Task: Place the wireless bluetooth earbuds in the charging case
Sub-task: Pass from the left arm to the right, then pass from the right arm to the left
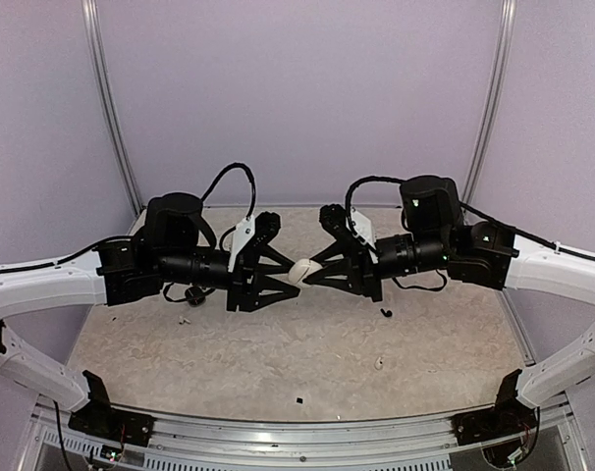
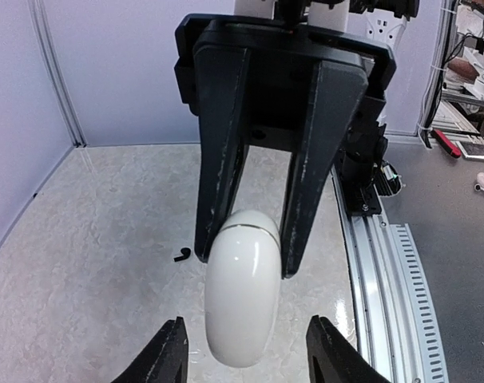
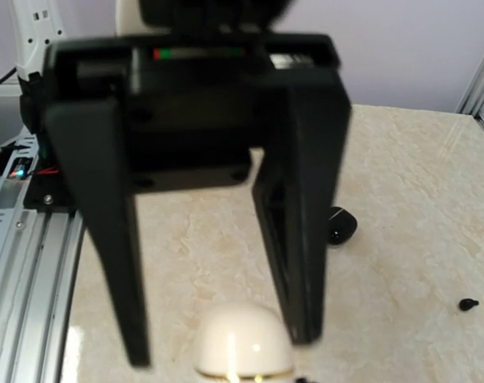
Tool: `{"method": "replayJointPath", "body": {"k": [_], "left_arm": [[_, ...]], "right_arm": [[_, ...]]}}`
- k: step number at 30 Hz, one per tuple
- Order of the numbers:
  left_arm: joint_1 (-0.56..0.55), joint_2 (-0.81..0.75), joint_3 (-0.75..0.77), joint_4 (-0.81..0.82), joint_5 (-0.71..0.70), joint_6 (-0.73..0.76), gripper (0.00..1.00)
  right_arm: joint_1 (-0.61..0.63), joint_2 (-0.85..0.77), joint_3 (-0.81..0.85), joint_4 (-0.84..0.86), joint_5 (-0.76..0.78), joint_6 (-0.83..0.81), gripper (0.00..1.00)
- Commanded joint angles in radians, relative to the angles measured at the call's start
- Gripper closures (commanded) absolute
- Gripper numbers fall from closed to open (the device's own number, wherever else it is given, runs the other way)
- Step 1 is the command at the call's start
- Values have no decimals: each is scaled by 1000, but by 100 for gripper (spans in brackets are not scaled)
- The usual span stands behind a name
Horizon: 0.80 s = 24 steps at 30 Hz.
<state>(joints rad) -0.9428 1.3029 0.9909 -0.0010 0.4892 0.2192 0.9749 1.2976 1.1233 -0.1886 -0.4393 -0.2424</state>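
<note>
The charging case [image 2: 242, 303] is a glossy white, rounded capsule with a thin seam around it near one end. It hangs in mid-air above the middle of the counter [image 1: 278, 363], where the two arms meet tip to tip. The right tool [image 2: 248, 255] is clenched on the seam end of the case, with one dark finger pressed to each side. The left tool [image 2: 246, 355] is released, its fingertips standing off either side of the case's free end with a gap showing on both sides.

A tiny black bud [image 1: 386, 313] lies on the counter under the right arm, and a tiny white bud [image 1: 379, 362] lies nearer the front, both well apart from the case. A rounder black piece [image 3: 340, 225] sits on the surface below the left arm; what it is cannot be told.

The counter is pale beige with a marbled pattern. Plain lilac walls [image 1: 297, 88] close it in, with slim metal posts [image 1: 109, 108] at the back corners. A slotted metal rail [image 2: 394, 295] runs along the near edge.
</note>
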Motion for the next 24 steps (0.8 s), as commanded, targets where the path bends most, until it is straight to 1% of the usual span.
{"method": "replayJointPath", "body": {"k": [1, 6, 16, 24], "left_arm": [[6, -80, -59, 133, -4, -21, 47], [7, -84, -53, 140, -17, -33, 47], [-12, -56, -33, 135, -38, -20, 44], [-4, -61, -27, 160, -72, -45, 47]], "right_arm": [[-6, -37, -26, 58, 2, 20, 85], [-8, -46, -33, 71, -19, 31, 89], [-7, -67, -44, 95, -42, 49, 95], [-7, -84, -68, 107, -63, 42, 99]]}}
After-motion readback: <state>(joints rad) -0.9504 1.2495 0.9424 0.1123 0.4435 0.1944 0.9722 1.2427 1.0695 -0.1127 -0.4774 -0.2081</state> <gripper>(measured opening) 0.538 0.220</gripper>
